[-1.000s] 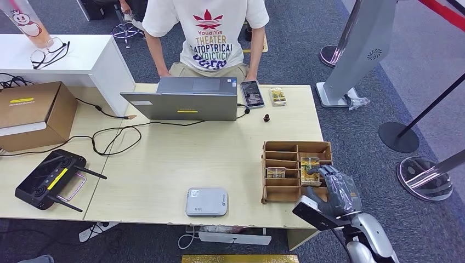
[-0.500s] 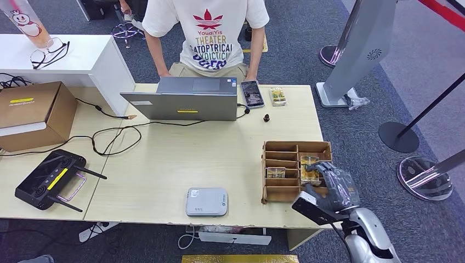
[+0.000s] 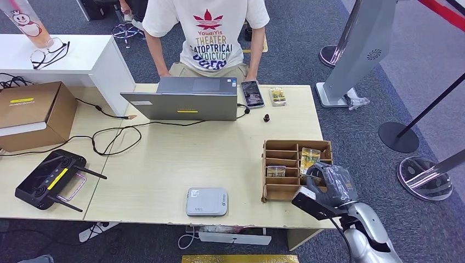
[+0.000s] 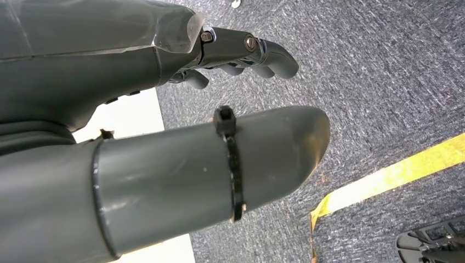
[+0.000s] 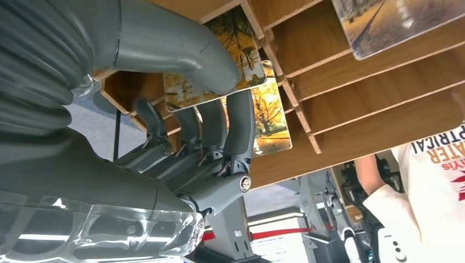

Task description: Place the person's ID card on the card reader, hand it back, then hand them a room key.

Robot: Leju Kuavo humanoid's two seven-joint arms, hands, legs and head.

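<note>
My right hand [image 3: 329,184] is at the wooden key box [image 3: 281,192] near the table's front right corner. It pinches a room key card [image 3: 308,156] with a yellow autumn picture, still standing in its slot. In the right wrist view the thumb [image 5: 181,46] presses this key card [image 5: 248,48] against the fingers [image 5: 239,123]. The ID card [image 3: 278,96] lies at the far edge beside a phone [image 3: 252,93], in front of the person [image 3: 207,33]. The grey card reader [image 3: 206,201] sits at the near edge. My left hand [image 4: 164,109] hangs over carpet, holding nothing.
A second key card [image 3: 276,171] stays in the box, and another key card [image 5: 272,118] stands behind the held one. An open laptop [image 3: 183,101] sits at the far edge, cables and a black controller [image 3: 50,179] to the left. Stanchion bases [image 3: 425,178] stand right of the table.
My right hand has closed further on the key card in its compartment. The person, ID card and reader have not moved.
</note>
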